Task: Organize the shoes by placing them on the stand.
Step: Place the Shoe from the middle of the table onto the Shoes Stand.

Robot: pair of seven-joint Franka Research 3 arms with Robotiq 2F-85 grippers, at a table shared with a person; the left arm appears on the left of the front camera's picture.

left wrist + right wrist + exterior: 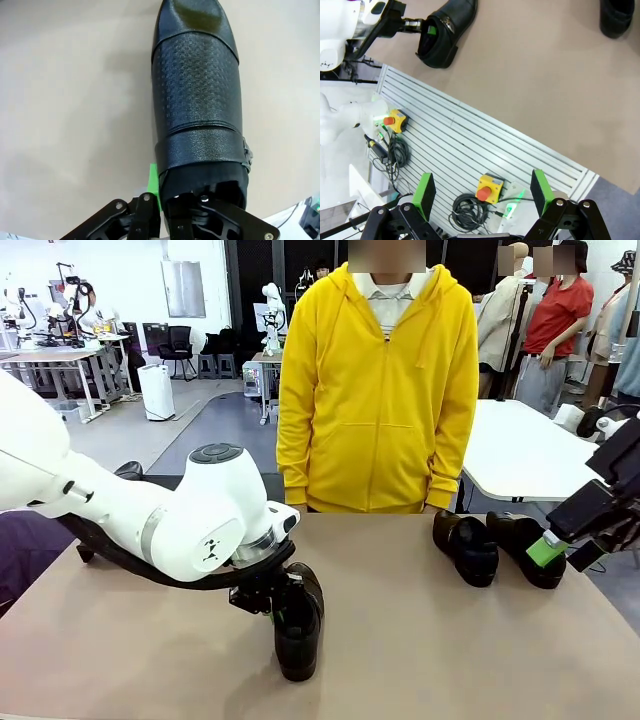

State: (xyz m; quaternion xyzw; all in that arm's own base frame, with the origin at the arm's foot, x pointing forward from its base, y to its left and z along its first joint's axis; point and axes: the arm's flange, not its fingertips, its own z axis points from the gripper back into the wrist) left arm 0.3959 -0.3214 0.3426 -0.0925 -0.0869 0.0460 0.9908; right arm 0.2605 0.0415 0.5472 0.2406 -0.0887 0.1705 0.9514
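Left gripper [271,607] grips shoe [299,642] at heel rim; toe pointing away.

Near shoe [298,632]: gripped at the heel by the left gripper [270,602].
Two other shoes [466,546] [527,550]: laid side by side beside the right gripper [550,545].
Person [378,390]: seen behind the table [420,650] in yellow.

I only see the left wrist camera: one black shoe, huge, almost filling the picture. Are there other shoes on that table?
Observer: Yes. Besides the gripped shoe, a second shoe and a third shoe lie side by side at the far right of the table.
Operator: What's the other arm doing?
Observer: The right end effector is open and empty, at the table's right side.
Operator: Anyone around?
Observer: A person in a yellow hoodie stands at the far edge, facing the robot.
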